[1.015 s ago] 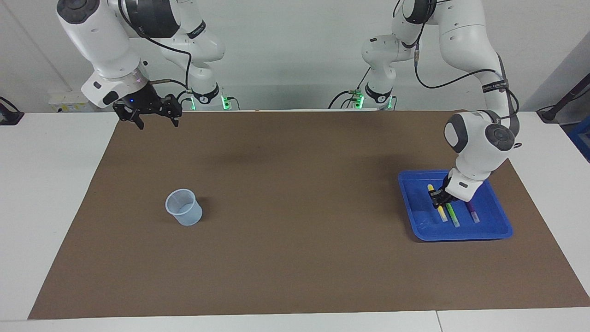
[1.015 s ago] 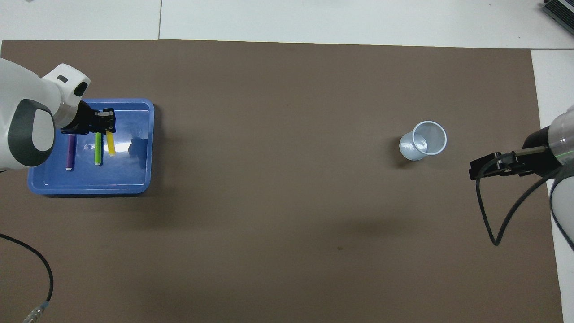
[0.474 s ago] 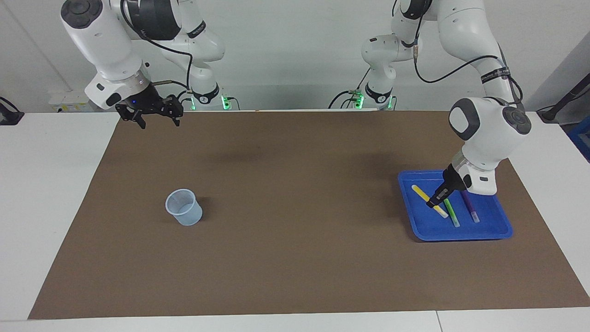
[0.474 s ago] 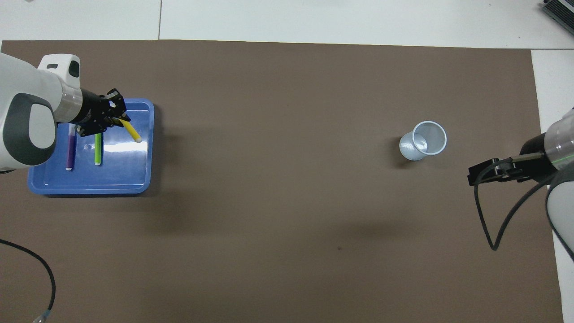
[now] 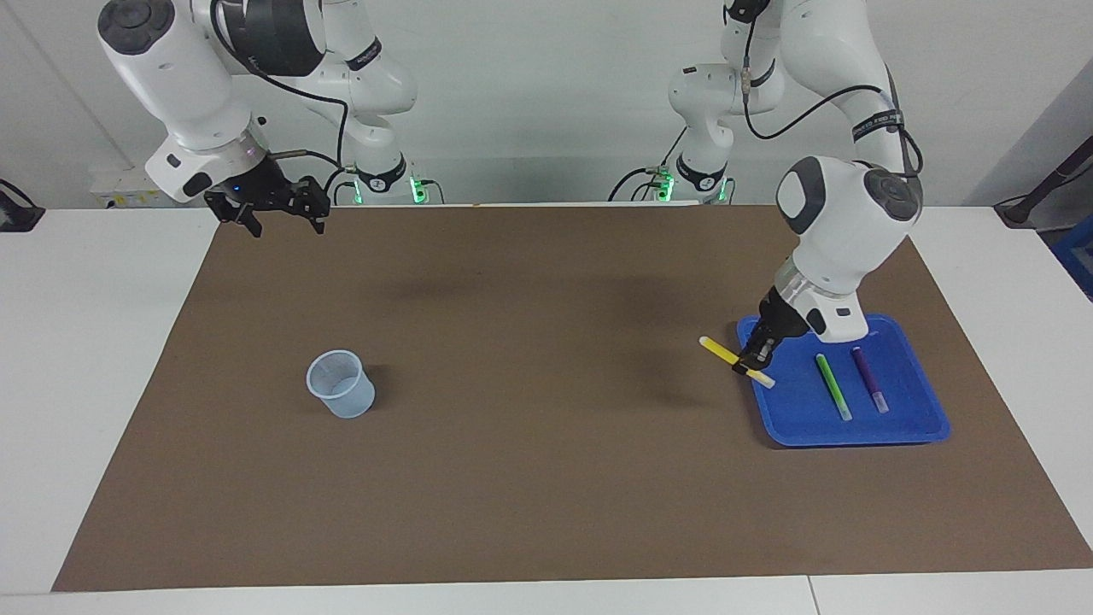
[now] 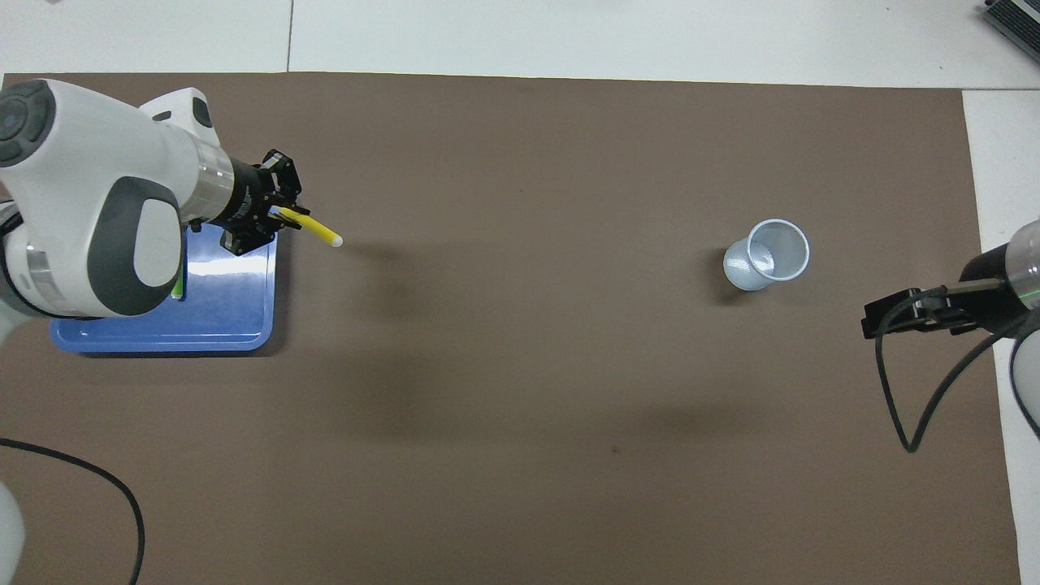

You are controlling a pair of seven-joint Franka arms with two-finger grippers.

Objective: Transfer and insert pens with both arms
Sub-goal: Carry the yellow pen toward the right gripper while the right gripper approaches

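Over the brown mat's (image 5: 546, 478) side edge at the right arm's end, about midway along it, the right gripper (image 5: 284, 219) hangs in the air, waiting, its fingers spread apart and holding nothing. Farther out along the mat's edge at the left arm's end sits the blue tray (image 5: 926, 427). The left gripper (image 5: 755, 360) is over the tray's rim on the side facing the mat's middle, clenched around the yellow pen (image 5: 721, 352). The pen is lifted clear and tilted, one end reaching out over bare mat, the pale end over the tray. The green pen (image 5: 830, 384) and purple pen (image 5: 868, 376) lie side by side on the tray floor, apart from each other and not touched by the gripper. Toward the right arm's end, well apart from the tray and about as far out, a pale translucent cup (image 5: 341, 385) stands upright on the mat.
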